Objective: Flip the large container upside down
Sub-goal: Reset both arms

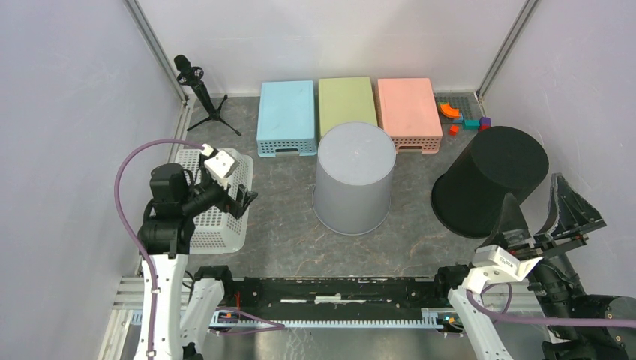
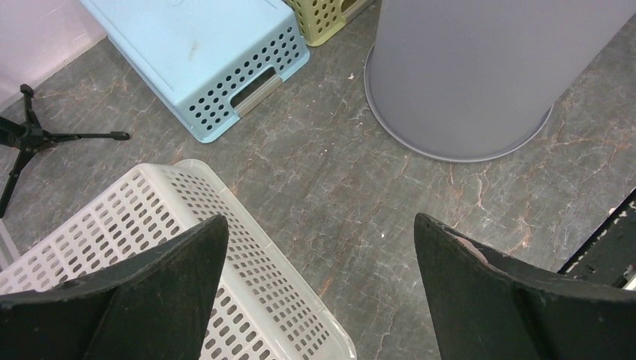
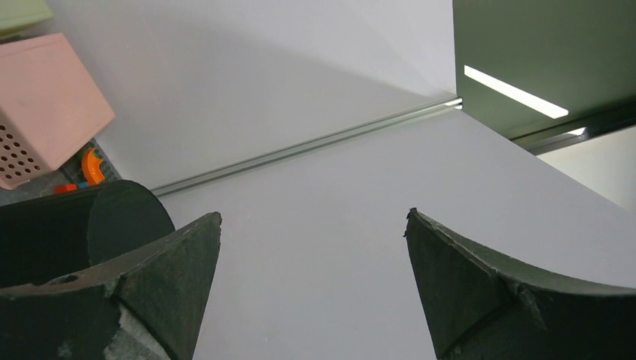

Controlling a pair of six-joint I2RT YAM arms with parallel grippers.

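Top view: a grey plastic tapered container [image 1: 354, 176] stands mouth down at the middle of the marble-patterned bench [image 1: 285, 240]. A black plastic tapered container [image 1: 491, 180] stands to its right, also base up. Both already look inverted, so the flip seems done, though size alone does not show which one the task means. The right end effector [image 1: 541, 214] hovers just near of the black one, apart from it and spread wide. This suggests a release, or room left to pull clear. The left end effector [image 1: 244, 196] hangs over a white perforated basket [image 1: 217, 225] at the left, out of the way.

Left wrist view: the left end effector [image 2: 319, 225] is spread and empty, touching nothing. The grey container [image 2: 480, 75] sits far right, rim flat on the bench.

Right wrist view: the right end effector [image 3: 315, 217] is spread and grasps nothing, aimed at the enclosure wall. The black container [image 3: 67, 225] lies left of its left finger, and contact there cannot be judged.
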